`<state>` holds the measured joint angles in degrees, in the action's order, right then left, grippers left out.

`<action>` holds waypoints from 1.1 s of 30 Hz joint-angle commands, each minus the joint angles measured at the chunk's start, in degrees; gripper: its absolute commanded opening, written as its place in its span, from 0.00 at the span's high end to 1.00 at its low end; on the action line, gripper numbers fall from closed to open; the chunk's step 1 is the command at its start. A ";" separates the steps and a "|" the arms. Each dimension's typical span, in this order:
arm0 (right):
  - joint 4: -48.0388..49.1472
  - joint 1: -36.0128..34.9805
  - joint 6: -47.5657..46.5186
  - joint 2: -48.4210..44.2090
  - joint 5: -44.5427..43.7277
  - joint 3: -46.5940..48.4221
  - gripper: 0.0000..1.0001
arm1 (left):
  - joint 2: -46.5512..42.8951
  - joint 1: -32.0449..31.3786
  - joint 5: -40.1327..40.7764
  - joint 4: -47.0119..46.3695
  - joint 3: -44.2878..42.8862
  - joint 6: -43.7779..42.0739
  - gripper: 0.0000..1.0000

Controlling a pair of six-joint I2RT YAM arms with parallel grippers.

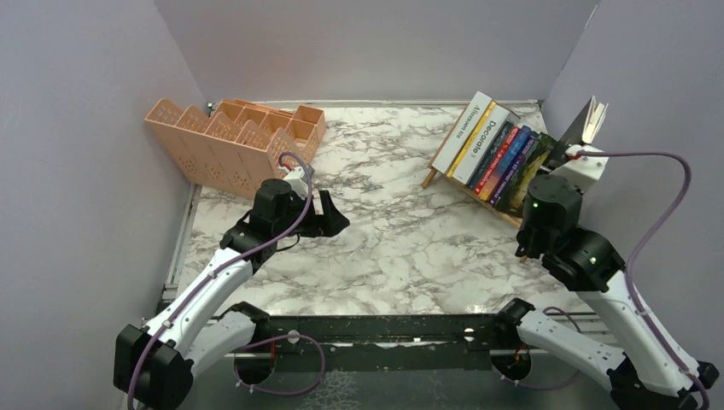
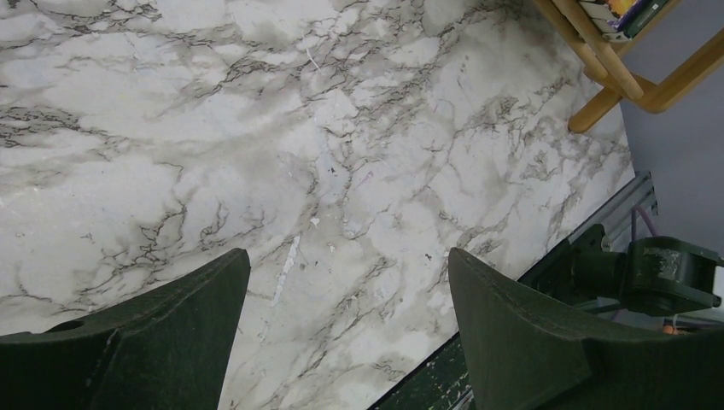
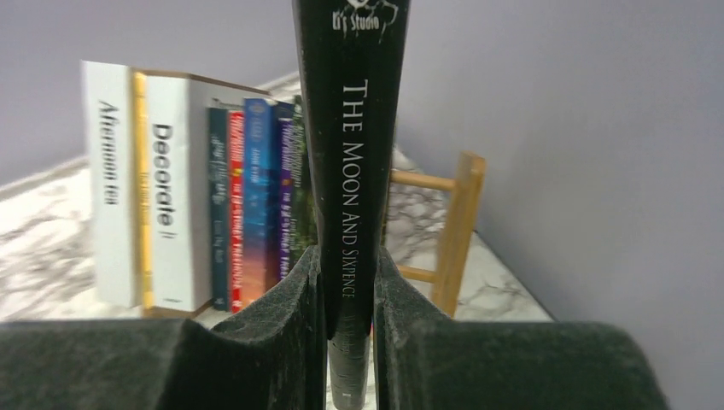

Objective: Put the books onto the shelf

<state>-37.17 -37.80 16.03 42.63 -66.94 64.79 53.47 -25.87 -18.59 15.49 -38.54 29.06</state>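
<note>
Showing smooth marbled table [image 1: 384, 243], pale bare-wood shelf [image 1: 429, 178] at upper right, matt peach plastic organizer [image 1: 230, 141] at upper left, slightly glossy black book [image 3: 354, 171].

Shelf [image 1: 429, 178]: small light-wood slat rack, far right, tilted so its load leans back to the left. Books [image 1: 491, 149] stand on it in a tight row, spines out. From the left end: white "Afternoon tea" [image 3: 107, 188], thin yellow [image 3: 139, 188], white-spined "Decorate" [image 3: 166, 196], dk teal [image 3: 218, 213], red [image 3: 235, 205], blue [image 3: 259, 188], purple [image 3: 283, 188], dk green [image 3: 299, 171]. Black book [image 3: 354, 171], spine "The Moon and Sixpence", is off the shelf: upright, low spine pinched btwn right gripper [image 3: 350, 265] fingers, just right of the row, pages fanned a bit
</note>
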 commanded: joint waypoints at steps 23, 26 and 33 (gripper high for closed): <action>11.57 16.46 16.00 23.44 14.39 -8.74 0.99 | -2.04 0.20 0.08 0.47 1.15 -1.04 0.14; 13.48 20.67 15.38 23.17 19.87 -9.36 0.99 | -2.39 0.20 -0.13 0.47 1.25 -0.89 0.14; 16.34 27.01 14.30 23.67 30.48 -9.79 0.95 | -3.27 0.20 -0.04 0.32 1.30 -0.85 0.14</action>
<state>-30.22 -12.51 28.84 66.30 -48.47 54.68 51.64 -25.89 -18.59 16.08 -37.76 28.86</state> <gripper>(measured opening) 0.224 0.862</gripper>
